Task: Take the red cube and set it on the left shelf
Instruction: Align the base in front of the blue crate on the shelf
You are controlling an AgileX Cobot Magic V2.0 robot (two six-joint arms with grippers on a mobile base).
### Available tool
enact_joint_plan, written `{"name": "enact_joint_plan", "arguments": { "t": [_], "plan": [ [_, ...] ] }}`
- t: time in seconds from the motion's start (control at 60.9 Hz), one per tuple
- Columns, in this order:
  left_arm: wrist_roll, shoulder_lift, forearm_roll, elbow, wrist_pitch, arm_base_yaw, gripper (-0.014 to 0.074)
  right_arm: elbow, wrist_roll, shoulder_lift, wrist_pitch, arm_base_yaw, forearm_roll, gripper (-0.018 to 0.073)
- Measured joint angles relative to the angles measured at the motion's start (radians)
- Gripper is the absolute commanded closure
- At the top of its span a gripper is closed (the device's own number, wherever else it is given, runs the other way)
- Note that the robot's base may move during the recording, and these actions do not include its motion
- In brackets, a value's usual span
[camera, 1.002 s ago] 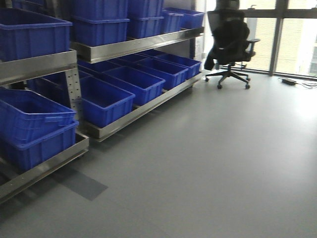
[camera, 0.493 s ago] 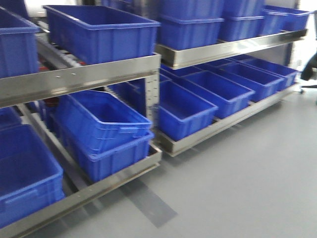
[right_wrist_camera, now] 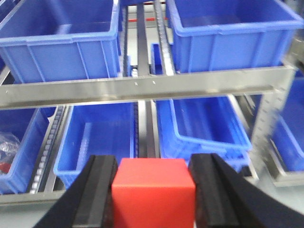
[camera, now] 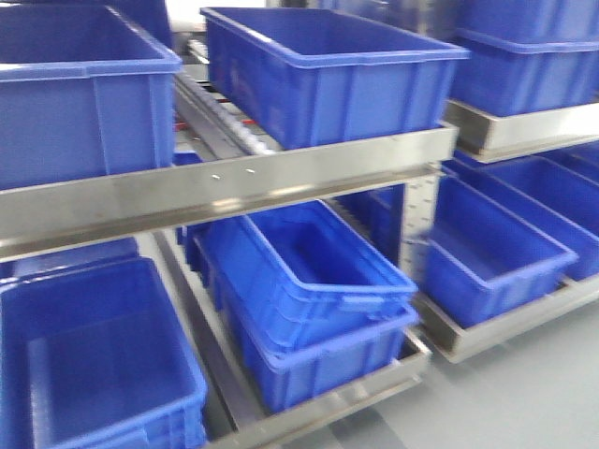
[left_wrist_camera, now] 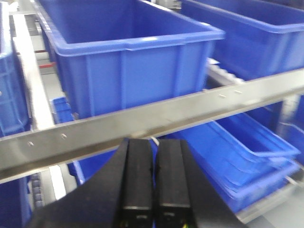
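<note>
In the right wrist view the red cube (right_wrist_camera: 154, 194) sits between the two black fingers of my right gripper (right_wrist_camera: 155, 162), which is shut on it. Past the cube stands the left shelf (right_wrist_camera: 142, 88), a steel rack with a flat front rail and blue crates on two tiers. The left wrist view shows my left gripper (left_wrist_camera: 154, 142) shut, its fingers pressed together with nothing between them, just in front of the shelf's rail (left_wrist_camera: 190, 111). In the front view the shelf (camera: 234, 187) fills the frame and neither gripper shows.
Open blue crates (camera: 318, 65) line the upper tier. Two nested crates (camera: 309, 290) sit tilted on the lower tier beside an upright post (camera: 416, 224). A lower crate at far left of the right wrist view holds a clear bag (right_wrist_camera: 9, 147). Grey floor (camera: 524, 402) shows at bottom right.
The front view has swung left and closer to the rack. The office chair, windows and most of the floor have left the frame, and crates now fill it.
</note>
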Motion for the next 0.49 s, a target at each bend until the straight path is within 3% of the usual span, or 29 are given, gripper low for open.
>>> {"name": "enact_joint_plan", "arguments": {
  "t": [0.493],
  "plan": [
    [0.000, 0.000, 0.000, 0.000, 0.000, 0.000, 0.0495, 0.000, 0.000, 0.000, 0.000, 0.000, 0.000, 0.0386]
  ]
}}
